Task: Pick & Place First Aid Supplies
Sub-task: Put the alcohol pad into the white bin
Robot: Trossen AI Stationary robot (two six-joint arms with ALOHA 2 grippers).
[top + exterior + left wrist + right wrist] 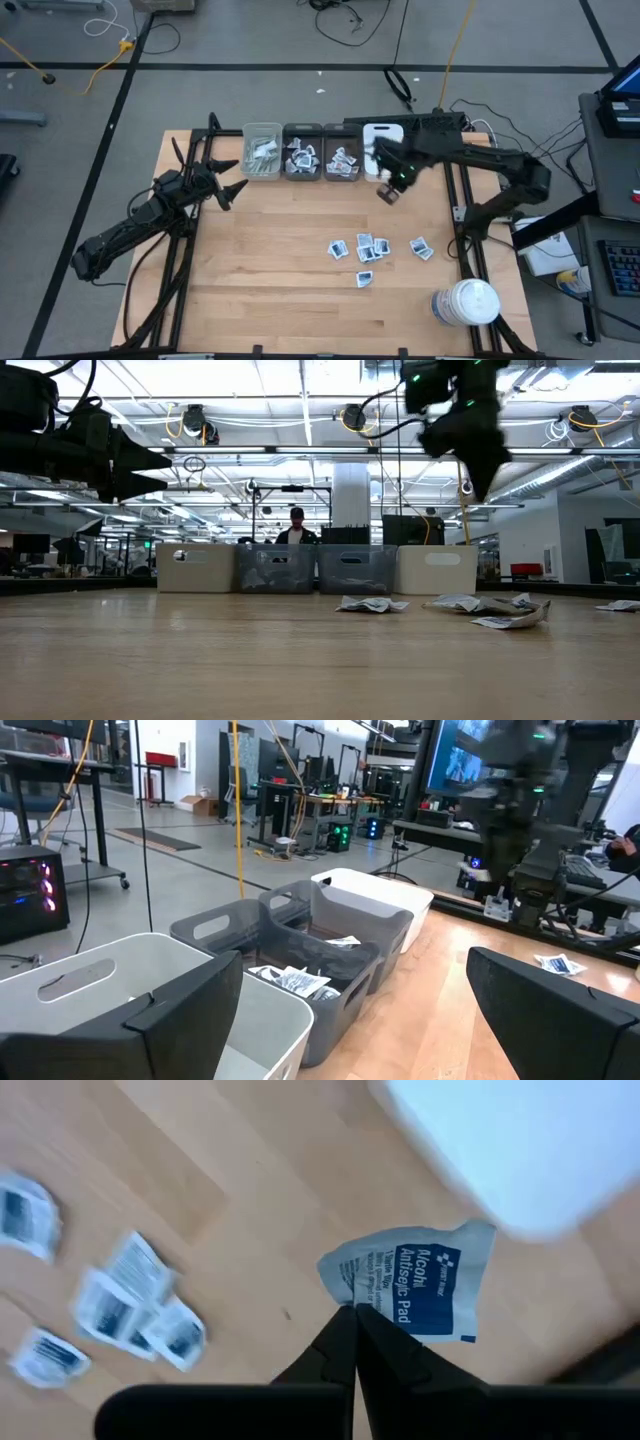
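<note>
Sorting roughly half done, judging by the four small rectangular bins (303, 163) along the table's far edge: pale wrapped strips in the left bin (262, 160), white-and-grey printed sachets in the two grey middle bins (322, 162); contents of the white right-hand bin (380, 137) hard to make out under the arm, possibly nothing yet. Pinched between the closed tips of the right gripper (352, 1320), one white sachet with a blue alcohol-pad label (412, 1280), carried above the wooden tabletop (280, 250) just in front of that white bin; not yet dropped in. Left on the table, a loose cluster of about seven small sachets (370, 250) near the right side, well apart from the bins. Waiting at the left, raised, the left gripper (228, 180) with fingers spread wide and empty. Standing at the near right corner, a large white lidded jar (465, 302), untouched.
</note>
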